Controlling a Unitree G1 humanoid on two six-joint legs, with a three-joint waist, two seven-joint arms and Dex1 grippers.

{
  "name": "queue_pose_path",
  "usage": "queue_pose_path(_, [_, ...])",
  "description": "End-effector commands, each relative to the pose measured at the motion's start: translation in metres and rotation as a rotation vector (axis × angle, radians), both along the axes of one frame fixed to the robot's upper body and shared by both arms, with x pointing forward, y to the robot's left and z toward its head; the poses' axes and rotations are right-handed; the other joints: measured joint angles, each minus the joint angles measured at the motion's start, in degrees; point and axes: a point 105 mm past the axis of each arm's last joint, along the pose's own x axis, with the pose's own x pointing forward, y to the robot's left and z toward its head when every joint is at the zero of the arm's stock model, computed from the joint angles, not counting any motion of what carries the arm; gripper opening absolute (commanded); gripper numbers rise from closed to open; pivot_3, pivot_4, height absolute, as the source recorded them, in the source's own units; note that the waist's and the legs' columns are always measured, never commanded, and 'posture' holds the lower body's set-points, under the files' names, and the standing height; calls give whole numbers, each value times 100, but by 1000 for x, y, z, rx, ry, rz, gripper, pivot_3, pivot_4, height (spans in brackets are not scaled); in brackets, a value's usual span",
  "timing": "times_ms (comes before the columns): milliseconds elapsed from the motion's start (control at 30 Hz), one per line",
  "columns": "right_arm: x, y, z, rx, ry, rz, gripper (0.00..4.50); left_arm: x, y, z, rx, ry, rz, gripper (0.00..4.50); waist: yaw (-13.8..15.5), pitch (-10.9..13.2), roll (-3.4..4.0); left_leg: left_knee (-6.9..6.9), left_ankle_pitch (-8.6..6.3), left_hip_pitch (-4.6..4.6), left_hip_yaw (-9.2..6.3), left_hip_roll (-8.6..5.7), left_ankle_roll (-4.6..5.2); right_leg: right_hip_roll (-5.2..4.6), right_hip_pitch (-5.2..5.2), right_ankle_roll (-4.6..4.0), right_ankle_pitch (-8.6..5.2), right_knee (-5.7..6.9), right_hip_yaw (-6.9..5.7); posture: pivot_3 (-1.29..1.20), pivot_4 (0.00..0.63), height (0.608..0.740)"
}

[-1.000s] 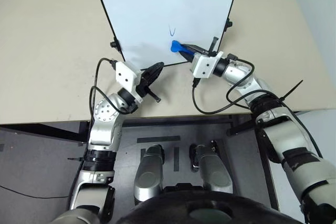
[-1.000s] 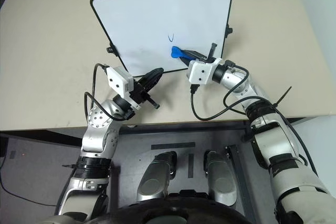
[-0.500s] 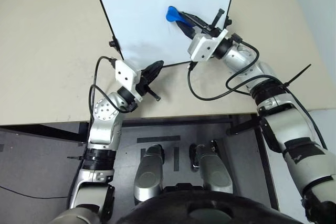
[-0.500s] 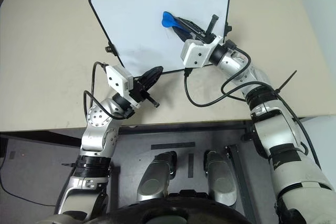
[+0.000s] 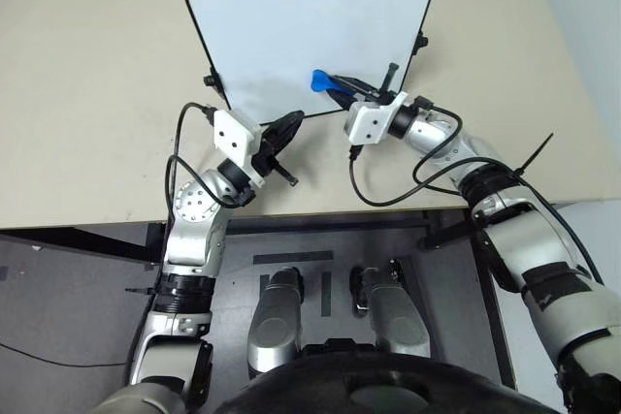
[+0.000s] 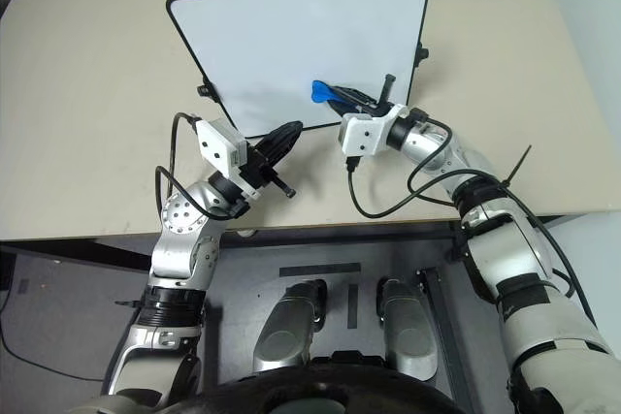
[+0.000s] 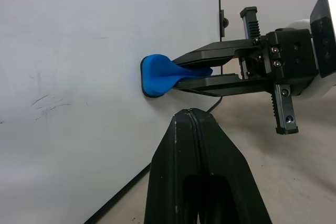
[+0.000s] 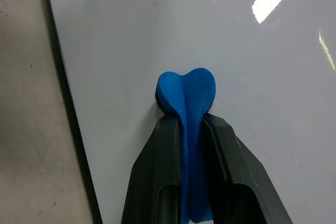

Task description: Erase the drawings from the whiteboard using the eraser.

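The whiteboard (image 5: pixel 291 26) lies on the beige table, black-framed, its white face plain apart from faint grey smudges (image 7: pixel 44 100). The drawings are gone. My right gripper (image 5: pixel 336 86) is shut on the blue eraser (image 5: pixel 318 79), whose wide end presses flat on the board's near right part (image 8: pixel 186 90). From the side, the eraser (image 7: pixel 155 74) sits between the right fingers (image 7: pixel 210 55). My left gripper (image 5: pixel 288 127) is shut with nothing in it, at the board's near edge, its fingers (image 7: pixel 191 129) pointing toward the eraser.
The beige table (image 5: pixel 97 94) spreads around the board, and its front edge runs just behind my wrists. Small black knobs (image 5: pixel 210 79) (image 5: pixel 421 43) stick out from the board's two sides. A black cable (image 5: pixel 388 196) loops under the right wrist.
The right gripper swept the eraser up the board, then back toward the near edge. The small blue squiggle seen a second ago is gone. The left arm stayed still.
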Motion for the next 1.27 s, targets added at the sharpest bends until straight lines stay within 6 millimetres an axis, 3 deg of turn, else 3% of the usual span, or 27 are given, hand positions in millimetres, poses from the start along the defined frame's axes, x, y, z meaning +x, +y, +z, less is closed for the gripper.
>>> queue_pose_path(33, [-9, -15, 13, 68, 44, 17, 403, -2, -1, 11, -9, -50, -11, 0, 17, 0, 0, 0, 3, -2, 1, 0, 3, -1, 1, 3, -2, -3, 0, 0, 150, 740])
queue_pose_path(167, [-40, -45, 9, 101, 257, 22, 403, -4, 1, 11, -5, -46, -12, 0, 53, -2, -3, 4, 37, -20, 12, 0, 50, -1, 2, 22, -27, -22, -1, 0, 150, 740])
queue_pose_path(300, [-68, -86, -6, 36, 418, -92, 403, -6, 2, 9, -1, -40, -15, 0, 58, -4, -7, 6, 19, -40, 19, -1, 63, -1, 3, 39, -49, -57, -4, 0, 150, 740])
queue_pose_path(467, [-91, -109, -30, -17, 571, -177, 403, -4, 1, 8, 6, -31, -29, 0, 39, -6, -10, 4, 7, -31, 17, 0, 61, 0, 14, 46, -55, -66, -5, 0, 150, 740])
queue_pose_path(633, [-95, -105, -34, 22, 631, -180, 1986, -1, 0, 10, 7, -37, -40, 0, 8, -5, -10, 4, 24, 3, 17, -1, 71, 5, 47, 59, -45, -65, 2, 0, 150, 740])
queue_pose_path(867, [-89, -109, -8, 64, 512, -220, 4440, 4, 7, 14, 22, -47, -32, 0, 21, -5, -9, 7, 49, 7, 13, -2, 80, 6, 60, 85, -42, -69, 2, 0, 150, 740])
queue_pose_path(1000, [-89, -117, 13, 150, 455, -238, 4440, 4, 8, 14, 34, -46, -37, 0, 36, -5, -9, 7, 49, 4, 12, -4, 80, 6, 60, 76, -36, -70, 2, 0, 150, 740])
queue_pose_path(1267, [-97, -120, 18, 219, 448, -273, 4440, 6, 4, 17, 51, -32, -79, 0, 40, -6, -10, 4, 37, 3, 12, -4, 79, 8, 59, 70, -44, -74, 2, 0, 150, 740])
